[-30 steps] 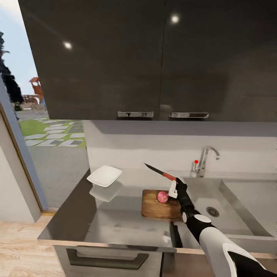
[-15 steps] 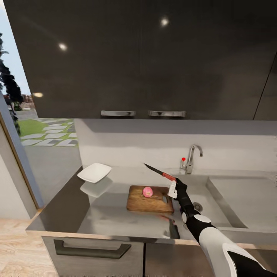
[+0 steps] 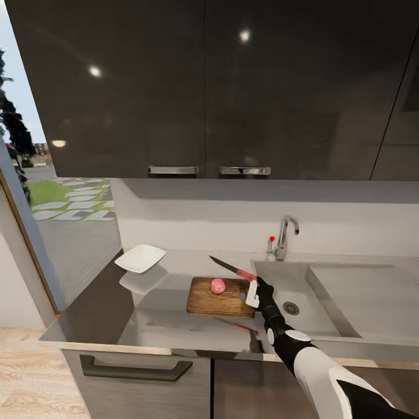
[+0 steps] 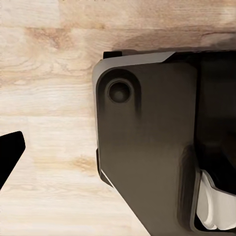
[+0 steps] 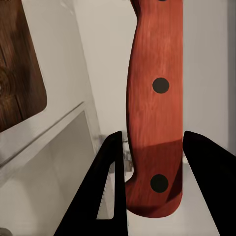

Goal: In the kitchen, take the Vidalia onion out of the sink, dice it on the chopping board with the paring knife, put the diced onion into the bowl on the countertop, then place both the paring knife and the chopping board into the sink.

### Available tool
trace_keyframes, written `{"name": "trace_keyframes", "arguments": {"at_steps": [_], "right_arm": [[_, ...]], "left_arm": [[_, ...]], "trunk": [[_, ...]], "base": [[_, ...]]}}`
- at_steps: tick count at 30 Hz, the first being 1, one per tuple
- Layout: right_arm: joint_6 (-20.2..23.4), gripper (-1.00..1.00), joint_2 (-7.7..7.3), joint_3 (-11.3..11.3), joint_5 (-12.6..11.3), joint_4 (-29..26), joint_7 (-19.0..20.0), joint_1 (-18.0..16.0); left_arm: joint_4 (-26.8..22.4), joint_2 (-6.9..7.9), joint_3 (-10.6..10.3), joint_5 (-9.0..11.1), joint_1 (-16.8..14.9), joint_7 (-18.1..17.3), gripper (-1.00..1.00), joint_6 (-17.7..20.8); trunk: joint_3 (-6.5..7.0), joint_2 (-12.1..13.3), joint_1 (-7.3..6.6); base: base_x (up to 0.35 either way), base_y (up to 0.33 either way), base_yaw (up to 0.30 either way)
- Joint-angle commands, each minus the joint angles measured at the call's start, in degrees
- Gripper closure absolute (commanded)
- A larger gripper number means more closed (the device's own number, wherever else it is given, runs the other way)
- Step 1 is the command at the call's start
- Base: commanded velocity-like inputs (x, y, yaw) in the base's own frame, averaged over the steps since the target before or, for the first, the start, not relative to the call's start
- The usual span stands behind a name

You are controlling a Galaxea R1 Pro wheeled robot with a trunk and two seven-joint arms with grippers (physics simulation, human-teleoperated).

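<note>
The pinkish-red Vidalia onion point(image 3: 217, 286) rests whole on the brown chopping board point(image 3: 210, 299), which lies on the grey countertop point(image 3: 157, 326) just left of the sink point(image 3: 326, 302). My right gripper point(image 3: 253, 289) hovers at the board's sink-side end, shut on the paring knife point(image 3: 231, 269). The dark blade points up and left, above and behind the onion. In the right wrist view the red handle point(image 5: 155, 108) stands between my black fingers point(image 5: 105, 196), with a board corner point(image 5: 19, 73) beside it. The white bowl point(image 3: 140, 258) sits at the counter's far left.
A chrome faucet point(image 3: 283, 235) with a red dot stands behind the basin, whose drain point(image 3: 290, 308) is visible. Dark wall cabinets point(image 3: 209, 87) hang overhead. The left wrist view looks down at wooden floor point(image 4: 49, 49) and my dark base point(image 4: 147, 147); one left finger point(image 4: 10, 155) sits far out at the edge.
The camera has shifted, sliding the whole scene leftward in the picture. My right gripper and the knife have come down a little, so the blade tip is nearer the onion.
</note>
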Motion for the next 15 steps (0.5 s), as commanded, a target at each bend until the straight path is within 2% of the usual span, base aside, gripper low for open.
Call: {"name": "trace_keyframes", "arguments": {"at_steps": [1,10,15], "right_arm": [[-0.39,1.00,0.06,-0.50,0.25,0.06,-0.07,-0.02],[-0.45,1.00,0.27,-0.49,0.08,0.12,-0.20,-0.02],[-0.38,1.00,1.28,-0.49,0.14,0.12,-0.25,-0.02]], "left_arm": [[0.10,-0.01,-0.49,0.57,-0.05,-0.03,-1.00,-0.08],[0.09,0.65,-0.51,0.61,-0.05,-0.03,-1.00,-2.57],[0.09,0.79,-0.49,0.58,-0.05,-0.05,-1.00,-2.95]], "trunk": [[-0.02,-0.04,0.02],[-0.02,-0.04,0.02],[-0.02,-0.04,0.02]], "base": [[-0.001,-0.001,0.000],[0.000,0.000,0.000],[0.000,0.000,0.000]]}}
